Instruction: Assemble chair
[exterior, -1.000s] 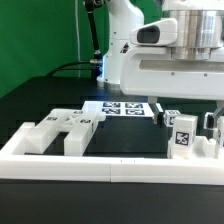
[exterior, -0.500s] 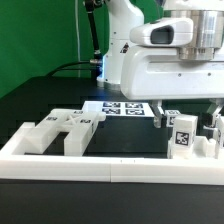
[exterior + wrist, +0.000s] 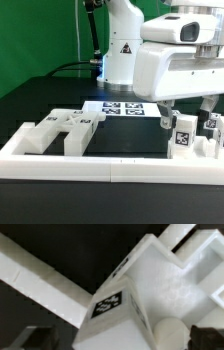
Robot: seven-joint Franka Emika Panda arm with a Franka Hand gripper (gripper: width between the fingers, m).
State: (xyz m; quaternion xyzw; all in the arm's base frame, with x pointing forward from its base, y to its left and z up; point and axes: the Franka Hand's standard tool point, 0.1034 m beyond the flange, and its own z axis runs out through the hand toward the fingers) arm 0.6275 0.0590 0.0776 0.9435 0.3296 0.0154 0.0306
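Note:
The chair is in loose white block pieces with black-and-white tags. One upright piece (image 3: 183, 138) stands at the exterior view's right, just behind the front rail, with a second tagged piece (image 3: 213, 127) beside it. My gripper (image 3: 185, 112) hangs over the upright piece, open, with a dark finger on each side of its top. In the wrist view that tagged piece (image 3: 120, 308) fills the space between the jaws of my gripper (image 3: 120, 341); the fingertips (image 3: 28, 336) show dark at the picture's corners, apart from it. More chair pieces (image 3: 80, 130) lie at the left.
A long low white border rail (image 3: 110, 166) runs along the front of the black table. The marker board (image 3: 122, 108) lies flat at the back centre. The arm's white base (image 3: 122, 50) stands behind it, before a green backdrop.
The gripper has turned in place over the upright tagged piece. The jaws have stayed open and no piece has moved.

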